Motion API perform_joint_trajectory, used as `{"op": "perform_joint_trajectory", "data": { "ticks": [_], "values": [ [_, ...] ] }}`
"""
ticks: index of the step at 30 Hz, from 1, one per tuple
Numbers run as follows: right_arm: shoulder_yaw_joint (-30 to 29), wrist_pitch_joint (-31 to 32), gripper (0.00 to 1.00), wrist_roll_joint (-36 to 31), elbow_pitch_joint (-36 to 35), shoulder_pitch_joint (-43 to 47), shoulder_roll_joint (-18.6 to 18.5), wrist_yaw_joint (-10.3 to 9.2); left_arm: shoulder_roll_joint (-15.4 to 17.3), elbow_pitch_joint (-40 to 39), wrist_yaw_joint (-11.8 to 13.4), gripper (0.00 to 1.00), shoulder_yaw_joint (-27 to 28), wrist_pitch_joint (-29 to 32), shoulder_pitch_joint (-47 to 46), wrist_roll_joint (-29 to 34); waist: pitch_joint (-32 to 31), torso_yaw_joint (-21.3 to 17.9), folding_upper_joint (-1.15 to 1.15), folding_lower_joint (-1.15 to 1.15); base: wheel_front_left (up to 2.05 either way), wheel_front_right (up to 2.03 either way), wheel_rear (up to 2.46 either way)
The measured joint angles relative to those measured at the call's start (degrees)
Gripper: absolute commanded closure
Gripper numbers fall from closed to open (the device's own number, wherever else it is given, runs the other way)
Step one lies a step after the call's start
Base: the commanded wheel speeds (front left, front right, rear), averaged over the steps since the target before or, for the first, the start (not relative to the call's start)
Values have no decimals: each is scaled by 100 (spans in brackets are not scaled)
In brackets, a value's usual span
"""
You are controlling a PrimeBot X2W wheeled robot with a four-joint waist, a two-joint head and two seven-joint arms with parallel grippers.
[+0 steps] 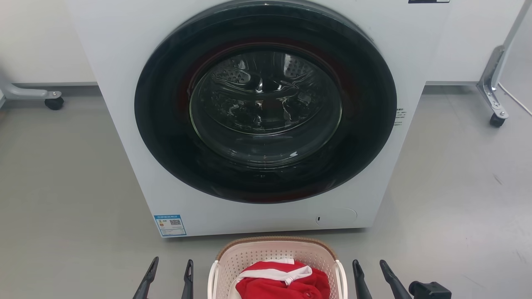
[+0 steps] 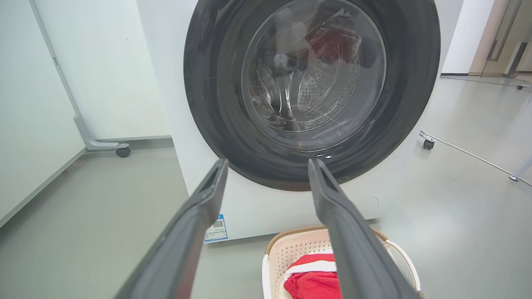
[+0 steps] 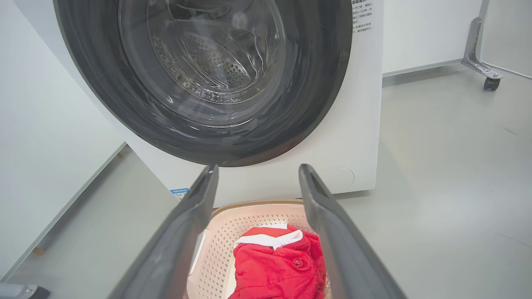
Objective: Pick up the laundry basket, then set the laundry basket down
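Laundry basket (image 1: 274, 254) on the floor (image 1: 62, 187), just before the front-loading washer (image 1: 124, 104); red-and-white garment (image 1: 282, 282) inside. Left gripper (image 1: 173, 261) beside its left handle, right gripper (image 1: 368, 262) beside its right. Both have fingers apart, holding nothing.

text: none legible; washer (image 1: 116, 62) blue label (image 1: 169, 225) | side print (image 1: 400, 117): too small

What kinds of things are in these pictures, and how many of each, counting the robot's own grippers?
Washing machine: 1
Laundry basket: 1
Red-and-white cloth bundle in the basket: 1
Grippers: 2, left gripper and right gripper, fingers apart
Wheeled stand legs: 2, left leg and right leg
Total: 7
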Motion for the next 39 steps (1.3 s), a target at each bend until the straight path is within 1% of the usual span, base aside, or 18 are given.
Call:
{"op": "perform_joint_trajectory", "data": {
  "ticks": [8,10,23,30,32,39],
  "values": [
    [203,-175,0,-613,-12,-1,-3,-81,5,-123,97,0,-90,-177,94,579,2,-11,0,0,0,0,0],
    [220,-177,0,-660,-24,-1,-3,-81,0,-135,125,0,-88,-177,120,680,5,-13,0,0,0,0,0],
    [43,-177,0,-661,-113,1,-1,-81,-109,-200,136,0,151,-177,120,332,35,-9,0,0,0,0,0],
    [-157,-178,0,-708,-283,5,-1,-82,-165,-226,134,0,254,-177,120,277,50,-15,0,0,0,0,0],
    [-186,-178,0,-714,-305,8,-1,-82,-174,-230,90,0,276,-177,121,268,53,-19,0,0,0,0,0],
    [-255,-178,0,-804,-379,19,0,-82,-193,-259,88,0,316,-177,124,235,61,-29,0,0,0,0,0]
  ]
}}
